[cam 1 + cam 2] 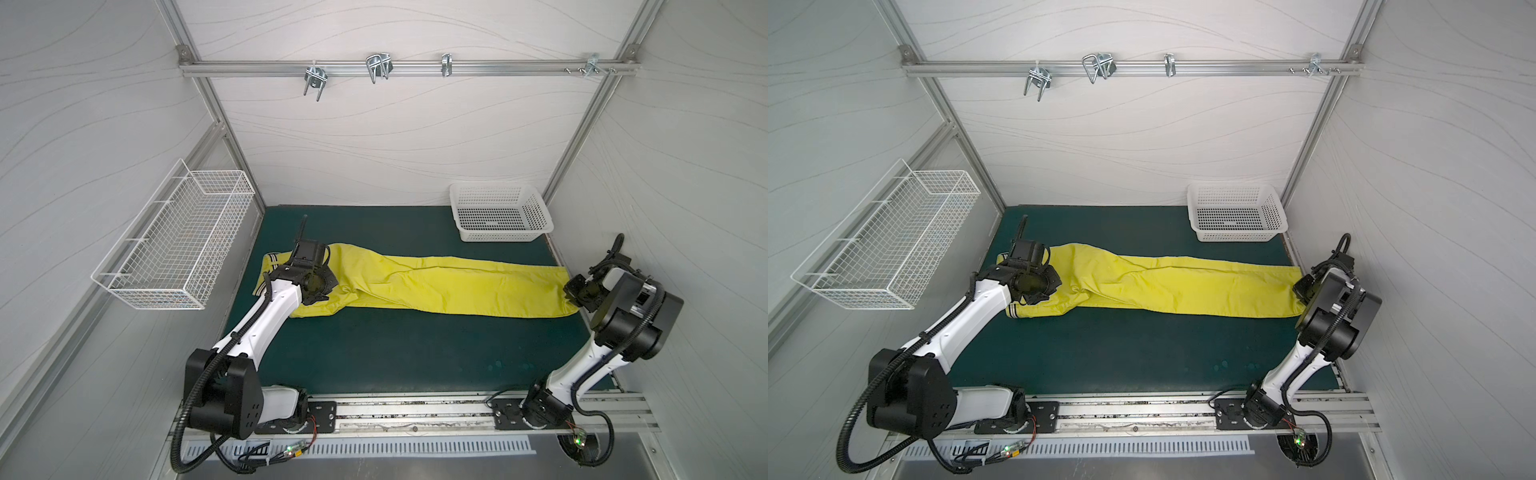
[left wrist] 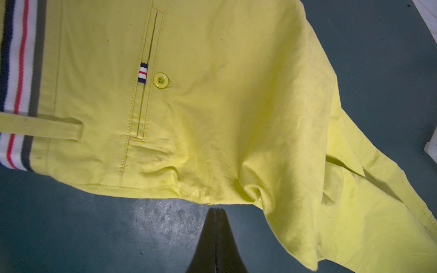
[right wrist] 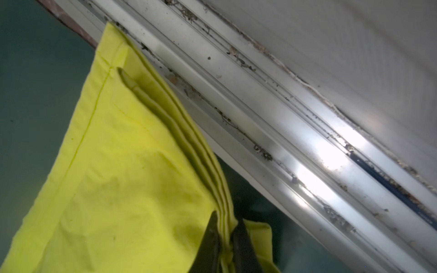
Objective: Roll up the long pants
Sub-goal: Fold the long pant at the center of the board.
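The bright yellow-green fabric long pants [image 1: 436,286] lie stretched out across the middle of the dark green table mat [image 1: 395,353], running from near its left edge to its right edge. Their striped waistband [image 2: 19,71], white with dark and red lines, lies toward the mat's left edge, and the leg hems reach the right edge. The left gripper [image 2: 216,210] hangs over the seat of the pants near the waist. Its black fingers are pressed together with nothing between them, the tip over bare mat just beside the garment's near seam; whether it touches the mat cannot be told. A round yellow button [image 2: 161,80] sits beside a back pocket slit. The right gripper [image 3: 227,218] is at the mat's right edge, pinching the stacked layers of the leg hems toward their near end, beside the silvery aluminium rail [image 3: 260,118] that borders the mat. A white perforated plastic basket [image 1: 500,214] stands in the mat's far right corner, apart from the pants. A white wire basket [image 1: 174,245] hangs on the left wall
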You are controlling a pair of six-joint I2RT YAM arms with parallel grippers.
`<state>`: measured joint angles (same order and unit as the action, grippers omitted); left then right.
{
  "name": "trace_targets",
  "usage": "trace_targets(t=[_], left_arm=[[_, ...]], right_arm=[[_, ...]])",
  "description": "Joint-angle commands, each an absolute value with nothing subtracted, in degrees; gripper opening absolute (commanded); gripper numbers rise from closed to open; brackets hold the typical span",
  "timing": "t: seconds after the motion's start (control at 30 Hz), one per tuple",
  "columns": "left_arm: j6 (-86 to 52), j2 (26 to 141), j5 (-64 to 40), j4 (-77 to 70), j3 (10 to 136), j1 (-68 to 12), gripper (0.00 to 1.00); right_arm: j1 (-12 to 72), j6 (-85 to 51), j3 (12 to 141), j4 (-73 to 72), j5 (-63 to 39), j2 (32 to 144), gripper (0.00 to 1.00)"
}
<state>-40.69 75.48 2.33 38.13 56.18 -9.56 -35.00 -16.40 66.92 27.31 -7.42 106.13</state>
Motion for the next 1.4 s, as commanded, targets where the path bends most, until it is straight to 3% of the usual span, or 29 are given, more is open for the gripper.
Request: trace_targets(t=[0.0,0.27,0.5,0.9,1.07,1.2,1.37], left_arm=[[-41.0,75.3,2.6,38.1,56.3,-9.7,0.0],[-40.9,74.2,2.5,38.2,55.6,-9.6,0.0],[-41.6,73.7,1.8,38.0,54.8,-9.6,0.0],[-40.9,73.3,1.3,38.9,55.2,-9.6,0.0],[-40.0,73.7,1.1,39.8,55.8,-9.7,0.0],[-40.1,74.1,1.7,40.3,55.6,-9.7,0.0],[-40.6,72.6,3.0,42.3,54.4,-9.7,0.0]], right_arm=[[-34.9,-17.1,66.1,26.6,-9.0,106.6,0.0],[-34.8,-17.3,64.5,25.8,-9.4,102.6,0.0],[-34.1,-16.3,65.7,28.1,-3.6,94.0,0.0],[-39.6,-17.3,69.9,30.6,-0.7,84.2,0.0],[-41.6,-18.8,72.2,31.7,-4.5,83.4,0.0],[-37.9,-16.8,71.7,30.6,-5.4,81.6,0.0],[-26.8,-14.2,73.1,31.5,-2.0,79.9,0.0]])
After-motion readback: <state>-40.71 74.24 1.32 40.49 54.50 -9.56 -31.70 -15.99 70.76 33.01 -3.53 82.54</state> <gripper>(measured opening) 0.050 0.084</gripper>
